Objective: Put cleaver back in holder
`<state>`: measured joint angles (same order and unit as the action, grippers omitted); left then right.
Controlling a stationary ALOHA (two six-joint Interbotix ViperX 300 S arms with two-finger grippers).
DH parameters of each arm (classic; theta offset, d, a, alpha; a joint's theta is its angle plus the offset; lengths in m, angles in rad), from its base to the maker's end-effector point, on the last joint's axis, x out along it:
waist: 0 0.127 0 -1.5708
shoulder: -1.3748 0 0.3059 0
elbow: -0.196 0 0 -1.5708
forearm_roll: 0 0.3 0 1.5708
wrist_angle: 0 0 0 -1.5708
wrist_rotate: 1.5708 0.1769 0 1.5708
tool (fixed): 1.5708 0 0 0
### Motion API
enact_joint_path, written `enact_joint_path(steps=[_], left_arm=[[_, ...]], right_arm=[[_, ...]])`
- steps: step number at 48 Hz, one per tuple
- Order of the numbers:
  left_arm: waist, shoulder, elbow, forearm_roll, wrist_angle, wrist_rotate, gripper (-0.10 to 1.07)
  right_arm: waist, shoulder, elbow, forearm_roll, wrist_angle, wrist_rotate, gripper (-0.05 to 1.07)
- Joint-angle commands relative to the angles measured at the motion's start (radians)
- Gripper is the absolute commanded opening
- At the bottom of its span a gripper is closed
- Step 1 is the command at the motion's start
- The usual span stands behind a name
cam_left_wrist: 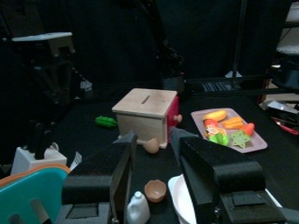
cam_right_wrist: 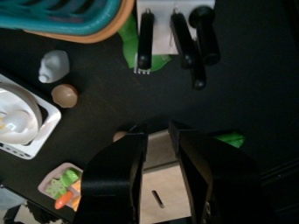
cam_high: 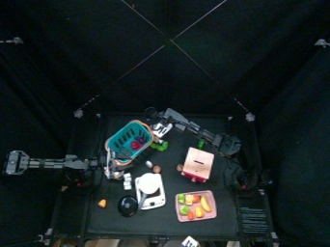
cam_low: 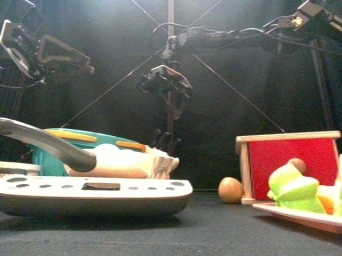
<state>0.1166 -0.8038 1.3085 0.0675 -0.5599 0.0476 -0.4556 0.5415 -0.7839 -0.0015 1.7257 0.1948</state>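
Note:
A white holder stands beside the teal basket, and four dark handles stick out of it. No pale blade shows, so I cannot tell which handle is the cleaver's. My right gripper hovers a little way back from those handles, open, with nothing between its jaws. In the front view it hangs high over the table's middle. My left gripper rests open and empty at the table's left side.
A tan block with a red side stands right of centre. A pink tray of toy vegetables lies at the front right. A white pan with a grey handle sits at the front, and a brown egg lies near the block.

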Motion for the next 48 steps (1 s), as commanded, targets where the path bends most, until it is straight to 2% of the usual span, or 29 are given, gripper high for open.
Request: enact_joint_path(steps=[1, 6, 10, 21, 28, 38, 48], left_arm=[[-0.002, 0.002, -0.014, -0.009, -0.006, -0.002, 0.76], [-0.002, 0.003, -0.011, -0.015, -0.006, -0.002, 0.76], [-0.002, 0.002, -0.011, -0.017, -0.003, -0.002, 0.76], [0.000, 0.002, -0.009, -0.015, -0.003, 0.003, 0.76], [-0.002, 0.003, -0.009, -0.015, -0.003, 0.005, 0.76], [-0.002, 0.002, -0.009, -0.006, 0.012, 0.005, 0.76], [-0.002, 0.003, -0.005, 0.012, 0.067, 0.005, 0.76]], right_arm=[[0.006, -0.110, 0.051, -0.008, 0.003, 0.000, 0.68], [0.012, -0.204, 0.187, -0.032, -0.003, 0.011, 0.68], [0.023, -0.284, 0.304, -0.052, -0.051, 0.020, 0.68], [0.081, -0.525, 0.644, -0.037, -0.316, 0.100, 0.68], [0.132, -0.630, 0.785, -0.035, -0.482, 0.117, 0.68], [0.172, -0.704, 0.927, -0.026, -0.667, 0.120, 0.68], [0.210, -0.778, 1.089, 0.044, -0.851, 0.150, 0.68]])
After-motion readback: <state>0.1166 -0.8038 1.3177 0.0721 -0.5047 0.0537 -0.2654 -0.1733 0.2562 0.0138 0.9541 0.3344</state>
